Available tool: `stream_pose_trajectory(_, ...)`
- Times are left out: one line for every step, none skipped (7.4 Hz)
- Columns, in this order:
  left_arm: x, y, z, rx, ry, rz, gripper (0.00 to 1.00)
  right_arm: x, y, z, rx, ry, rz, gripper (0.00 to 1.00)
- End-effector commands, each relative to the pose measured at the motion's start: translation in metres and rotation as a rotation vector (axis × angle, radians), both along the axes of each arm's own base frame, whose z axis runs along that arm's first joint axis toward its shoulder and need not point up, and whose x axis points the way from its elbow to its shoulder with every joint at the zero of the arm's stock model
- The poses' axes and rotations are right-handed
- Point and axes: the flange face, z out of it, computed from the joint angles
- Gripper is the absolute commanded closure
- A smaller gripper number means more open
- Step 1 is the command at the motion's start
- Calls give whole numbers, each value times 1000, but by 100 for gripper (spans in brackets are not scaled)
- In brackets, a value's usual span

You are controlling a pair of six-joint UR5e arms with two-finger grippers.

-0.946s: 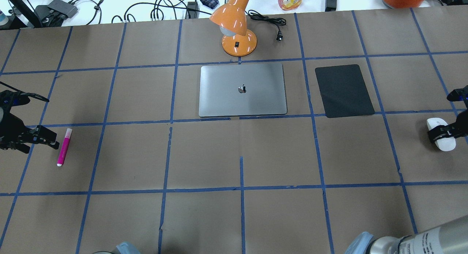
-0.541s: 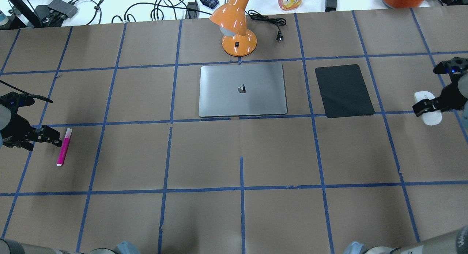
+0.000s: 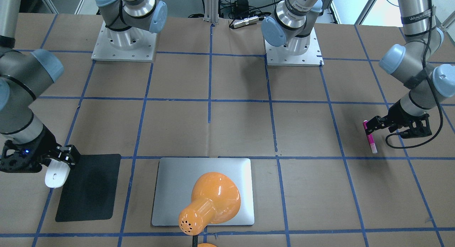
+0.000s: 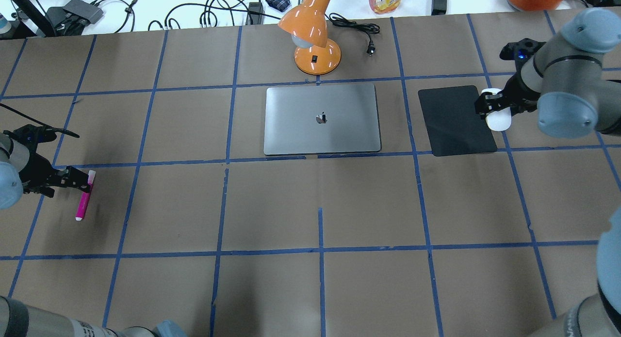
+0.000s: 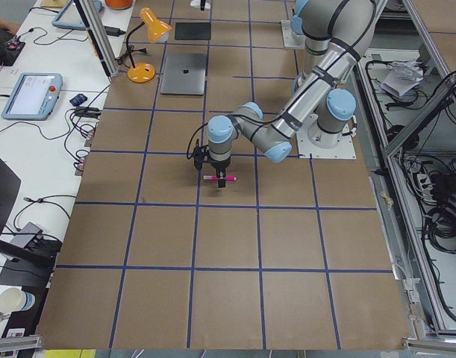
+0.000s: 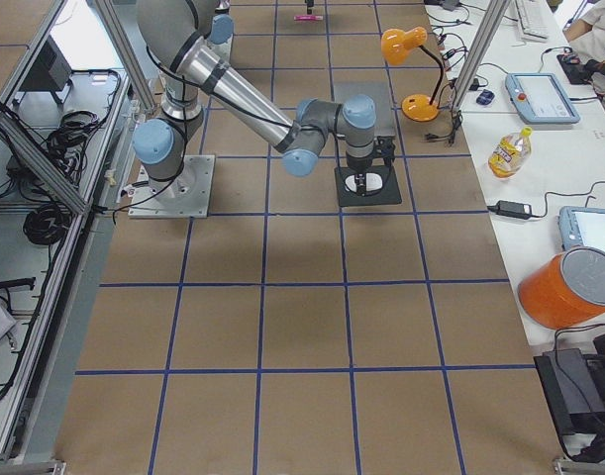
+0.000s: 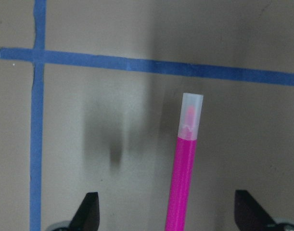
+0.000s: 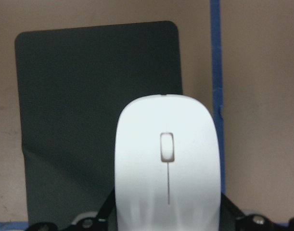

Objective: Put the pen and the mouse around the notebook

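Observation:
The silver-grey notebook [image 4: 321, 119] [image 3: 170, 190] lies flat at the table's far middle. The white mouse [image 4: 498, 120] [image 3: 56, 174] [image 8: 167, 163] is held in my right gripper [image 4: 490, 106] [image 3: 64, 158], shut on it, over the right edge of a black pad [image 4: 453, 121] [image 8: 89, 96]. The magenta pen [image 4: 83, 201] [image 3: 370, 140] [image 7: 183, 183] lies on the table at the left. My left gripper [image 4: 80, 179] [image 7: 168, 211] is open, one fingertip on either side of the pen's upper part, not touching it.
An orange desk lamp [image 4: 315, 41] [image 3: 213, 200] stands just behind the notebook, its head leaning over it in the front-facing view. Cables, a bottle and an orange bin lie beyond the far edge. Blue tape lines grid the brown table.
My right gripper has carried the mouse from the table's right edge away and leftward to the black pad's right edge. My left gripper has come down until it straddles the pen.

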Motion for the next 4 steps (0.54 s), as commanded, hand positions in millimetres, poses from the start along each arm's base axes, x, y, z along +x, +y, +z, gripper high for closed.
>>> stream_pose_trajectory(0,-2,-19,24,23,0,3,20,-24,-45,46,-16,23,63)
stream_pose_trajectory(1,-2,-24,30,28,-2,13,23,-25,-46,43,-18,26,63)
stream_pose_trajectory(1,-2,-27,33,31,-3,14,26,-25,-48,47,-22,22,63)
stream_pose_trajectory(1,-3,-28,34,32,-3,26,26,-26,-50,51,-22,15,61)
